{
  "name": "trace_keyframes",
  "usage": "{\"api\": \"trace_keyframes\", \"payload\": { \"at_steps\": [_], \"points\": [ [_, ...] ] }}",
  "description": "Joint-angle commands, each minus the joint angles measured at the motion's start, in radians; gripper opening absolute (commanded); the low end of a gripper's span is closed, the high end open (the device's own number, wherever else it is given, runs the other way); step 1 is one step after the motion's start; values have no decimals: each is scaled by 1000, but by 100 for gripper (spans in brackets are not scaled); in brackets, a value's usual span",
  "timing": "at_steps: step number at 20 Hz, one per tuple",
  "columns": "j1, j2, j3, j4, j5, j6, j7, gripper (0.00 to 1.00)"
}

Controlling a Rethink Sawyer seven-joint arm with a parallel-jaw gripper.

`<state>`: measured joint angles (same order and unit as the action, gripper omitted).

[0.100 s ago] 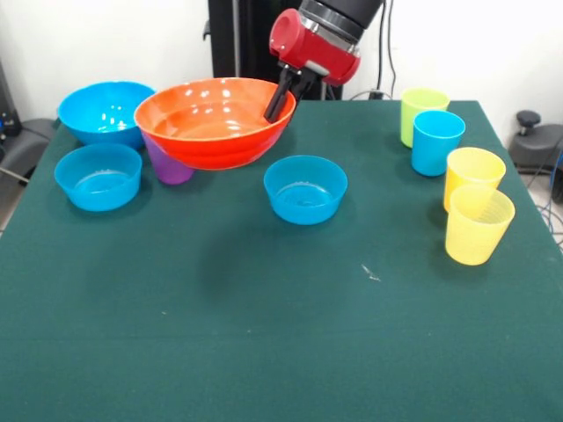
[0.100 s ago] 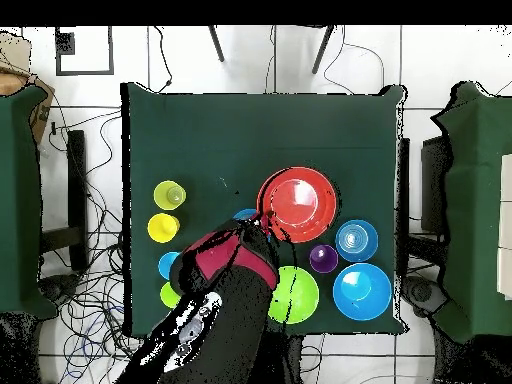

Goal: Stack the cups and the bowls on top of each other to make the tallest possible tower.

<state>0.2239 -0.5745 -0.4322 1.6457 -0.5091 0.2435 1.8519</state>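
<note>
So the gripper [image 1: 280, 104] is clamped on the right rim of the wide orange bowl [image 1: 211, 123], one finger inside and one outside as far as I can tell, and the bowl hangs in the air in the upper left-centre of the front view, tilted a bit with the held side higher. Nothing is stacked yet, as far as I can see. The purple cup [image 1: 167, 165] stands just under the bowl's left edge, with the large blue bowl [image 1: 106, 112] behind it, one small blue bowl [image 1: 98, 176] to its lower left and the other small blue bowl [image 1: 305, 188] in the middle of the table [image 1: 281, 334]. Off to the right sit the lime green cup [image 1: 422, 110], the blue cup [image 1: 436, 141] and the two yellow cups [image 1: 475, 202]; the lime green bowl [image 2: 295, 295] only shows in the overhead view. My take: since a rim grip lets a wide bowl swing, go slow, centre it over whatever base gets picked, level it, and lower until it seats before letting go. Watch that low left edge too, it could clip the purple cup.
</note>
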Motion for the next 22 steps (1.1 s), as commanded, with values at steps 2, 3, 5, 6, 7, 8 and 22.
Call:
{"api": "trace_keyframes", "payload": {
  "at_steps": [2, 3, 5, 6, 7, 8, 22],
  "points": [
    [-37, -1, 157, 37, 27, 111, 29, 0],
    [-37, -2, 158, 41, 25, 107, 33, 0],
    [-38, -4, 160, 47, 23, 104, 40, 0],
    [-41, -4, 164, 50, 26, 100, 47, 0],
    [-43, -7, 168, 53, 30, 101, 51, 0],
    [-42, -7, 169, 54, 34, 100, 57, 0],
    [-2, -49, 168, 51, 76, 180, 74, 0]
  ]
}}
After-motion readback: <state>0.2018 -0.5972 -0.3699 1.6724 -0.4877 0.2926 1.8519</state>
